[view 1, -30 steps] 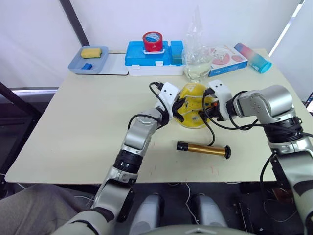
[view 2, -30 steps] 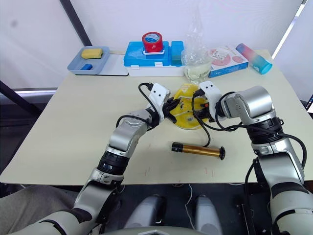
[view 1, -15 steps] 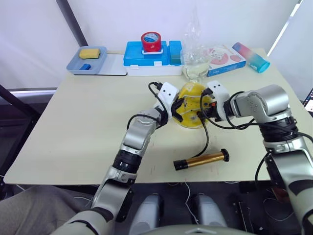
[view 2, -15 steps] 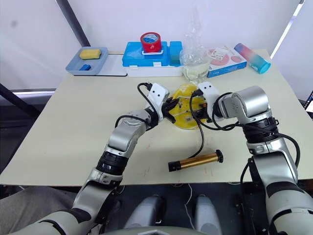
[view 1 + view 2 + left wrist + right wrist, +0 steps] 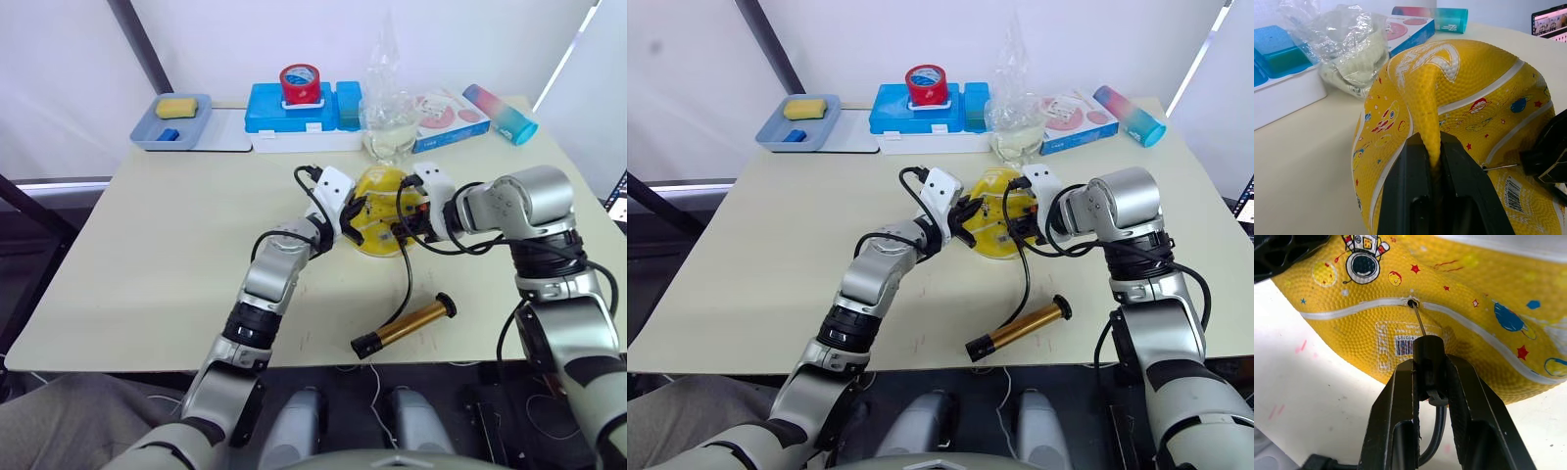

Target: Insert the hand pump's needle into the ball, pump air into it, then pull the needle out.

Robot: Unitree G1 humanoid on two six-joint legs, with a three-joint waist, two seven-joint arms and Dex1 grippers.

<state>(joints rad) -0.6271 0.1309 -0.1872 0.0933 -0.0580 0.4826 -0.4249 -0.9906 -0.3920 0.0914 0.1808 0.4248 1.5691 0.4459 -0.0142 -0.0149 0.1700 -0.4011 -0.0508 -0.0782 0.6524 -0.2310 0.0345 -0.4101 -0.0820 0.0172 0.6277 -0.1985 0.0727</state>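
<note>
The right gripper (image 5: 1431, 382) was closed on the black fitting of the needle (image 5: 1419, 323), whose tip sat in the ball's (image 5: 1459, 308) valve hole. The left gripper (image 5: 1434, 161) pinched a fold of the limp ball. The hand pump (image 5: 404, 327) lay on the table (image 5: 147, 245) nearer the robot.

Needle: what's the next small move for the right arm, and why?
Probably push straight in. The right gripper clamps the needle by its black fitting, with the tip just at the valve hole in the ball and most of the shaft still showing. The left gripper pinches a fold of the ball.
</note>
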